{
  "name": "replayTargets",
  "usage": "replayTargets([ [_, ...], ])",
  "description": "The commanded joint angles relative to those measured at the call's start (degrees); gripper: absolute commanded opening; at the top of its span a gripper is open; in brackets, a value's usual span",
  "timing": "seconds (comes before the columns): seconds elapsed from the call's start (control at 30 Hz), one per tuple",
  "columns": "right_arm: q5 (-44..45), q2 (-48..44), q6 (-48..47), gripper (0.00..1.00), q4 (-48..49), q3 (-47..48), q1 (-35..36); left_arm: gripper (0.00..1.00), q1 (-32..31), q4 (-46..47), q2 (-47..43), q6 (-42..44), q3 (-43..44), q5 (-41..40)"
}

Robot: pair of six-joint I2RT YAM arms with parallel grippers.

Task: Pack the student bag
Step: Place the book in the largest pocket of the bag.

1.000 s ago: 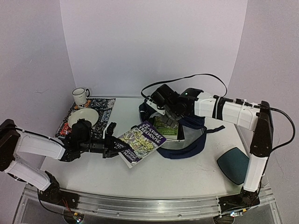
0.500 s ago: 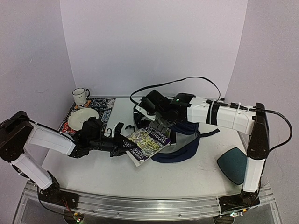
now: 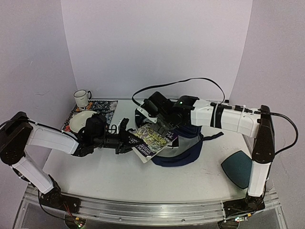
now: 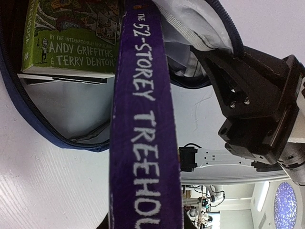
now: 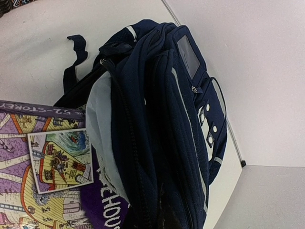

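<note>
Table (image 3: 143, 179): white, with both arm bases at its near edge.
Teal pad (image 3: 237, 168): flat and rounded, lying at the near right of the table, just beside the right arm's upright section.
Left end effector (image 3: 127, 141): reaching in from the left, low over the table, closed on the spine edge of a purple book.
Purple book (image 3: 152, 137): a paperback with "The 52-Storey Treehouse" on its spine, held tilted off the table. Its far edge is at the mouth of the backpack. The cartoon cover faces up.
Backpack (image 3: 183, 156): the student bag, navy with thin pale stripes. It lies at the middle of the table, right of centre, with its main opening facing the left arm and its pale lining showing. A strap trails out to the right.
Right end effector (image 3: 163, 123): closed, pinching the upper edge of the backpack and holding the opening up.
Green book (image 4: 71, 38): lying flat inside the open backpack, with the authors' names on its cover.
Plate (image 3: 80, 119): white, at the far left, partly hidden behind the left arm.
Patterned mat (image 3: 104, 107): under the plate, dark with coloured print.
Cup (image 3: 82, 98): white with a dark rim, upright at the mat's far corner.
</note>
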Motion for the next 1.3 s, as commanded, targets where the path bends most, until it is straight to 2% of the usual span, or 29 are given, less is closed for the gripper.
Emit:
replayTargets([
  [0.0,-3.3,-4.03,2.67,0.0,6.76,0.7,1.69,0.0,0.23,8.41,-1.3,0.1,2.92,-4.58],
  [0.33,-5.88,-4.07,5.37,0.0,6.85,-1.26,2.26,0.0,0.8,19.89,3.8,-5.95,0.24,-12.82],
  [0.67,-10.59,-3.89,6.49,0.0,6.97,-0.57,4.24,0.0,-0.68,24.34,11.2,-13.32,-0.5,-22.05],
  [0.97,-15.92,-3.65,4.25,0.0,8.28,1.57,7.3,0.0,-4.12,24.7,14.07,-11.87,5.08,-30.91],
  [1.13,-16.84,-4.53,4.57,0.0,9.23,0.24,7.93,0.0,-5.49,26.08,18.08,-12.36,8.09,-36.24],
  [1.27,-15.71,-4.99,5.19,0.0,10.27,-1.35,7.93,0.0,-6.92,27.89,20.87,-9.25,10.5,-39.7],
])
